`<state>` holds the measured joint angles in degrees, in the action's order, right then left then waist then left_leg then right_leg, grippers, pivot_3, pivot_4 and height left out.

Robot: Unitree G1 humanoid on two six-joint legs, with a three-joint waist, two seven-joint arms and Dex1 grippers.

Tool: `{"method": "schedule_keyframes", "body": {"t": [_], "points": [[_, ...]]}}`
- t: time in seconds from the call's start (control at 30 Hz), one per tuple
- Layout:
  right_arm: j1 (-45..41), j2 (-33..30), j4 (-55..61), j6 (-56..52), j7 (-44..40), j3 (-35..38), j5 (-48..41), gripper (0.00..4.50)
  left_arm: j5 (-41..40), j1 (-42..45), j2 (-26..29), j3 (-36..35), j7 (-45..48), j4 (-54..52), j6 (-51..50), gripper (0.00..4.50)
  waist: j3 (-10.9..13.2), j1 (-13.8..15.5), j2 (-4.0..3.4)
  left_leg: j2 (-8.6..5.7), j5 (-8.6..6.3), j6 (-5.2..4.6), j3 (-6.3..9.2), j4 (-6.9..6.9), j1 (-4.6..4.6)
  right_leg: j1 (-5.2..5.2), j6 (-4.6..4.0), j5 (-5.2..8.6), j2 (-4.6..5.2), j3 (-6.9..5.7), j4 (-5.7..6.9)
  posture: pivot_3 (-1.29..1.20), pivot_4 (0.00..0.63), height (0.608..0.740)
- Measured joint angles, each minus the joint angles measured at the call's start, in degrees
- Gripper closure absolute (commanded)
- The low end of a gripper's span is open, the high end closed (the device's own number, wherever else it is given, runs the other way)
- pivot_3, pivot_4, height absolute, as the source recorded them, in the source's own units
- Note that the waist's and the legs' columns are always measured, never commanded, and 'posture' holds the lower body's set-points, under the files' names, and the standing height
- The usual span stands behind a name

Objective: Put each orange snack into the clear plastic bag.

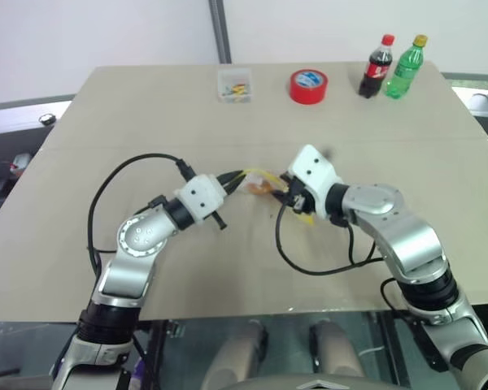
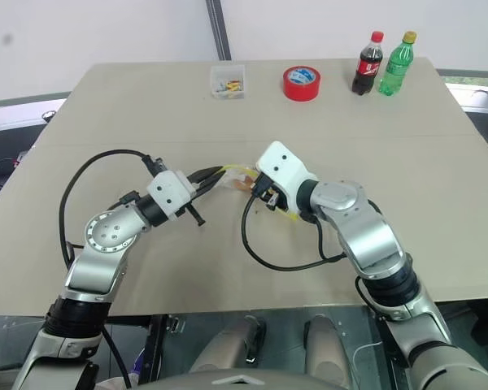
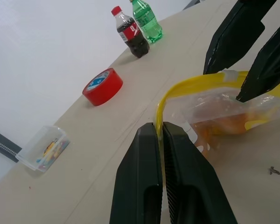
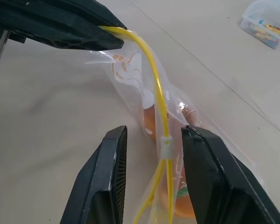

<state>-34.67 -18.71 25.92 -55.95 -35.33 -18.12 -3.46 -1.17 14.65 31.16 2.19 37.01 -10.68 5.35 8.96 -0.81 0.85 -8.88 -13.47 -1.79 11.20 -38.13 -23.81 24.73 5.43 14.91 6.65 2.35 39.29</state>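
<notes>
The left gripper point(image 3: 159, 135) pinches the yellow seal strip point(image 4: 155, 84) to steady the clear plastic bag point(image 3: 224, 114) mid-table, orange snacks point(image 4: 151, 119) inside, while the half-open right gripper point(image 4: 154, 140) straddles the slider.

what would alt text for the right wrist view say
The right gripper has its open jaws either side of the clear plastic bag's yellow seal strip, orange snacks visible inside. The left gripper is shut on that strip on a beige table.
</notes>
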Motion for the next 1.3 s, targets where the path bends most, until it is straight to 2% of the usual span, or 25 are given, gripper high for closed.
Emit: {"method": "schedule_keyframes", "body": {"t": [0.03, 0.1, 0.13, 0.47, 0.97, 1.17, 1.3], "points": [[0.0, 0.0, 0.0, 0.0, 0.1, 0.0, -0.1, 3.41, 0.0, 0.0, 0.0, 0.0, 0.0, 0.0, 0.0, 4.5, 0.0, 0.0, 0.0, 0.0, 0.0, 0.0, 0.0, 0.0, 0.0, 0.0, 0.0, 0.0, 0.0, 0.0, 0.0, 0.0, 0.15, 0.71], [0.0, -0.2, 0.0, -0.1, 0.5, 0.0, -0.3, 4.27, 0.0, -0.1, 0.0, 0.0, 0.0, 0.0, 0.0, 4.5, 0.0, 0.0, 0.0, 0.0, 0.0, 0.0, 0.0, 0.0, 0.0, 0.0, 0.0, 0.0, 0.0, 0.0, 0.0, 0.0, 0.15, 0.71], [0.0, -0.3, 0.0, -0.1, 0.7, 0.0, -0.5, 4.46, 0.0, -0.1, 0.0, 0.0, 0.0, 0.0, 0.0, 4.5, 0.0, 0.0, 0.0, 0.0, 0.0, 0.0, 0.0, 0.0, 0.0, 0.0, 0.0, 0.0, 0.0, 0.0, 0.0, 0.0, 0.15, 0.71], [-0.1, -2.2, 0.0, 0.2, 1.6, -0.5, -1.3, 4.46, -0.1, -0.2, -0.2, 0.1, 0.0, 0.0, -0.6, 4.5, 0.0, 0.0, 0.0, 0.0, 0.0, 0.0, 0.0, 0.01, 0.0, 0.0, 0.0, 0.0, 0.0, 0.0, -0.01, 0.0, 0.15, 0.71], [0.2, -15.0, -0.8, 6.8, 3.3, -0.7, 1.8, 4.46, -3.1, 3.1, -2.2, -0.5, -2.4, 0.2, -6.2, 4.5, 0.0, 0.1, 0.01, 0.0, 0.0, 0.0, -0.01, 0.02, -0.02, -0.01, 0.01, 0.0, 0.12, -0.01, -0.07, 0.0, 0.15, 0.71], [-0.6, -18.8, -5.1, 12.7, 4.6, 0.3, 5.1, 4.46, -4.6, 7.0, -3.0, -0.6, -3.2, 2.5, -7.5, 4.5, 0.0, 0.1, 0.02, -0.01, 0.0, 0.0, -0.02, 0.02, -0.02, -0.02, 0.01, 0.0, 0.13, -0.01, -0.09, 0.0, 0.15, 0.71], [-5.5, -19.2, -11.6, 17.6, 6.0, 1.2, 7.3, 4.46, -5.8, 12.3, -3.4, -0.6, -3.4, 7.0, -8.2, 4.5, 0.0, 0.0, 0.03, 0.01, 0.0, 0.0, -0.02, 0.01, -0.03, 0.0, 0.01, 0.0, 0.12, -0.01, -0.08, 0.0, 0.15, 0.71]]}}
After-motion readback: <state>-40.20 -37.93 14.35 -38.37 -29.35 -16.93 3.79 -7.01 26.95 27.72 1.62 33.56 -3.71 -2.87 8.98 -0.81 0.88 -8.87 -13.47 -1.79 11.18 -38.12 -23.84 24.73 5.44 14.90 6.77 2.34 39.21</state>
